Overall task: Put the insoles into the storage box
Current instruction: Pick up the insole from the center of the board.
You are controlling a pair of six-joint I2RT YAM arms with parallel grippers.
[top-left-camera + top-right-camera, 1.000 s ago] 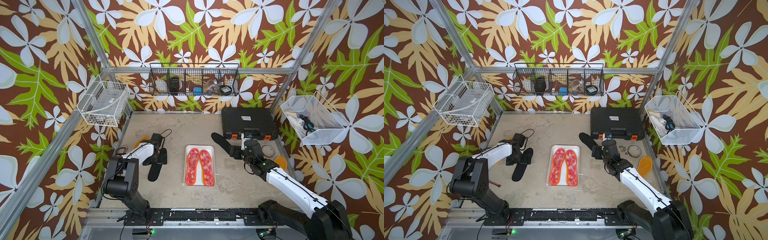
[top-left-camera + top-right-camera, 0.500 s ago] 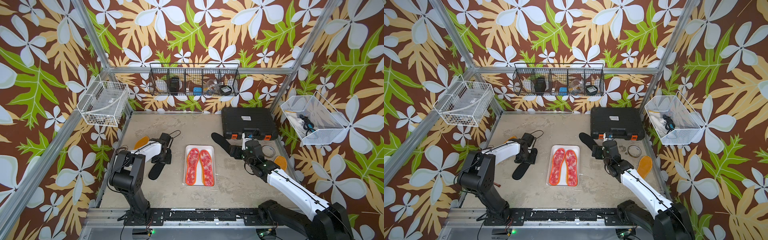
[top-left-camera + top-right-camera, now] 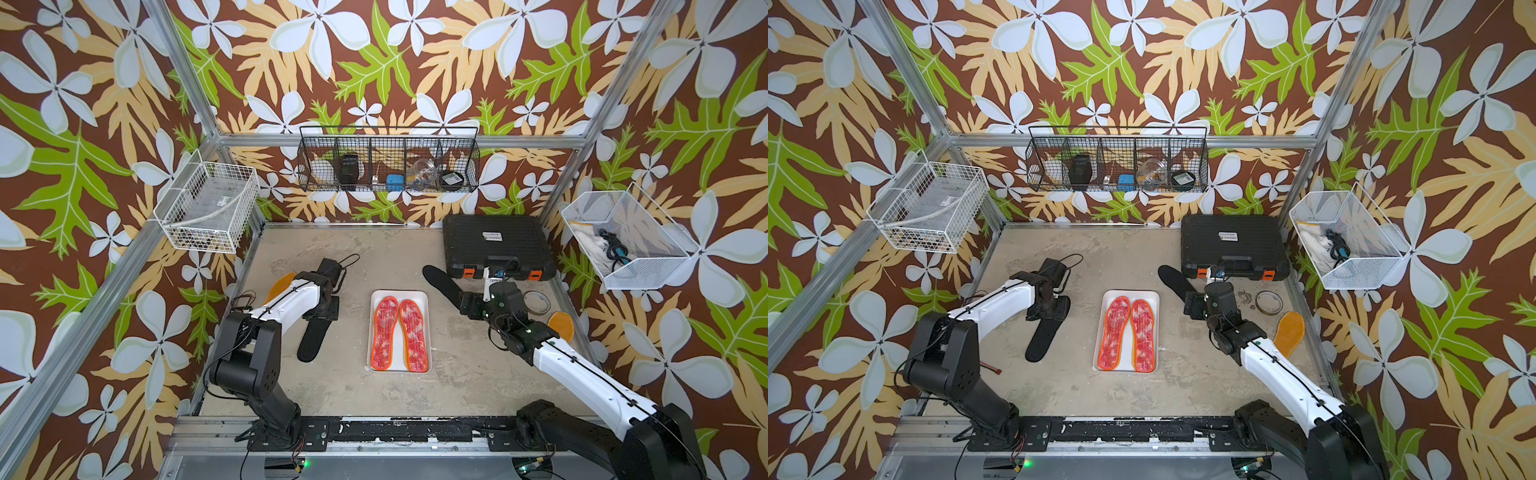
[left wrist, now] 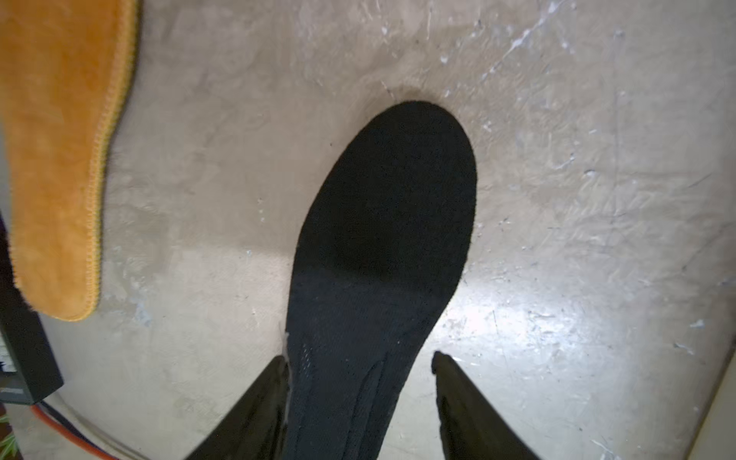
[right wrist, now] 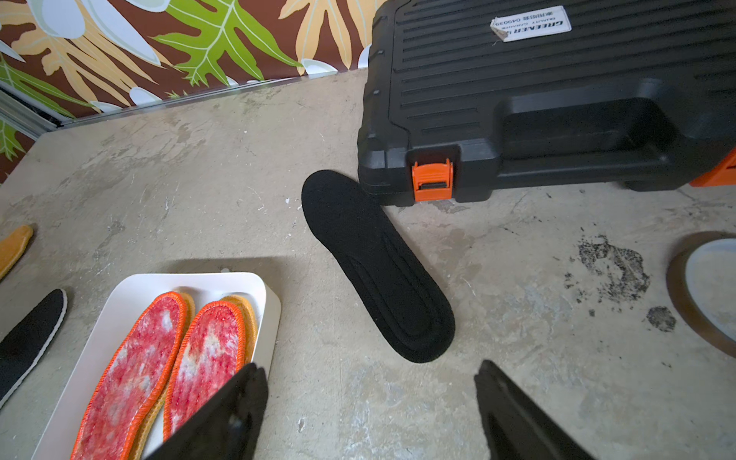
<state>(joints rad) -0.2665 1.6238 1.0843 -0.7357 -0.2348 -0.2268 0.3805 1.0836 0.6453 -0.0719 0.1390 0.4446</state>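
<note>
Left tool (image 4: 358, 356), partly open, straddles a black insole (image 4: 386, 207) on the tabletop (image 4: 557, 199); right tool (image 5: 369, 365) hangs wide open, empty, near the storage box (image 5: 271, 314).

Both top views look steeply down, sharing the whole table (image 3: 374, 257). Left wrist view sits close over a black insole (image 4: 382, 239); the right, seemingly higher, faces the black case (image 5: 557, 79).

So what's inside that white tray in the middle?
Two red-white insoles lie side by side in the white tray. In the right wrist view, fuzzy orange-yellow edges peek out beneath them; how many insoles lie underneath is covered.
</note>
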